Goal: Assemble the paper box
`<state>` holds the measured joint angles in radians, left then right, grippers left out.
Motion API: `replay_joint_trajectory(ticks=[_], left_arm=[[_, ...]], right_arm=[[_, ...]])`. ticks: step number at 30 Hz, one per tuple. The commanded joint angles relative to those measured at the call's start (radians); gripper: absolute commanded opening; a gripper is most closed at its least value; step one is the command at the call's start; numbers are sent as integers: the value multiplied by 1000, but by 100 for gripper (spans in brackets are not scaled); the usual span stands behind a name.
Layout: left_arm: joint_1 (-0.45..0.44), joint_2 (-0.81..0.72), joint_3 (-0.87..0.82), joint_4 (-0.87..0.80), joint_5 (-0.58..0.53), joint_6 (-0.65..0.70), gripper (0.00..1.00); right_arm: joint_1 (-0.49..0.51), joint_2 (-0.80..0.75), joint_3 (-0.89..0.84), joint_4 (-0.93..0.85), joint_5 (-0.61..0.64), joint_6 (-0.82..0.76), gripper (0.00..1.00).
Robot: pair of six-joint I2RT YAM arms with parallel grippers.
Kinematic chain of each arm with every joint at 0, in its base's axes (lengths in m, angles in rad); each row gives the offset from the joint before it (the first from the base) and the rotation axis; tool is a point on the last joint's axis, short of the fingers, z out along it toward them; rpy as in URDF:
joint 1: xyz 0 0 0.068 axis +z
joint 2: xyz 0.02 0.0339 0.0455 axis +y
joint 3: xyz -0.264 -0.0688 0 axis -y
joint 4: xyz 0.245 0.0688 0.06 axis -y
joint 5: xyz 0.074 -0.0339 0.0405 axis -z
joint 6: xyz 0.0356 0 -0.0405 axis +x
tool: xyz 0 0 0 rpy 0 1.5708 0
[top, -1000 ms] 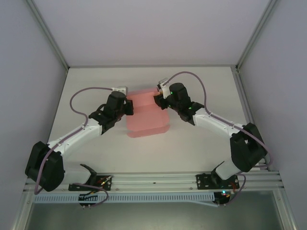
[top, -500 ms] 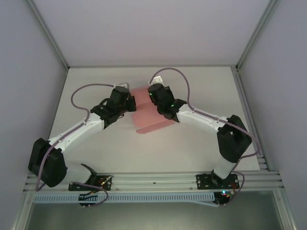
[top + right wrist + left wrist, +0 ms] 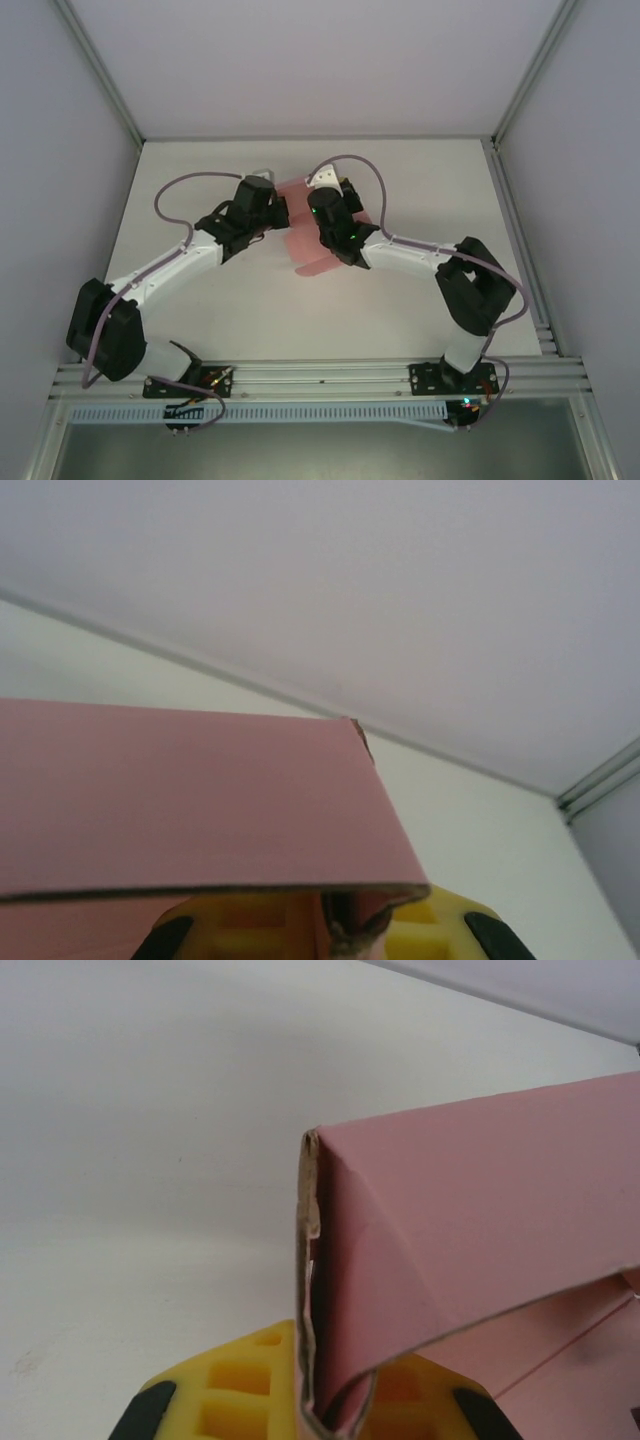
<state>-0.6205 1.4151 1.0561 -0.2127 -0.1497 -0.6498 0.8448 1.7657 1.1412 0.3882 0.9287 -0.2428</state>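
Observation:
The pink paper box [image 3: 301, 241] hangs partly folded above the table, held between both grippers near the middle of the top view. My left gripper [image 3: 277, 213] is shut on its left edge. In the left wrist view the doubled card edge [image 3: 312, 1290] is pinched between the yellow fingers [image 3: 238, 1385] of that gripper [image 3: 335, 1405], and a pink panel [image 3: 480, 1210] bends away to the right. My right gripper [image 3: 318, 210] is shut on the box's other side. In the right wrist view a flat pink panel [image 3: 180, 800] stretches left above that gripper's yellow fingers.
The white table [image 3: 200, 310] is walled by grey panels with aluminium posts [image 3: 100, 75] at the back corners. The arms' bases sit on the rail [image 3: 320, 378] at the near edge. Purple cables [image 3: 165, 200] loop over both wrists.
My right gripper has turned and shut on the paper box. The box is still raised and partly folded. My left gripper shifted slightly right.

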Motion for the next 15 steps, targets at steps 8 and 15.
replay_joint_trajectory(ticks=[8,15], left_arm=[[34,-2,36,-168,-99,-42,0],[34,5,32,-146,-92,-39,0]], right_arm=[[-62,95,-45,155,316,-251,13],[-73,-82,-133,-51,-234,67,43]])
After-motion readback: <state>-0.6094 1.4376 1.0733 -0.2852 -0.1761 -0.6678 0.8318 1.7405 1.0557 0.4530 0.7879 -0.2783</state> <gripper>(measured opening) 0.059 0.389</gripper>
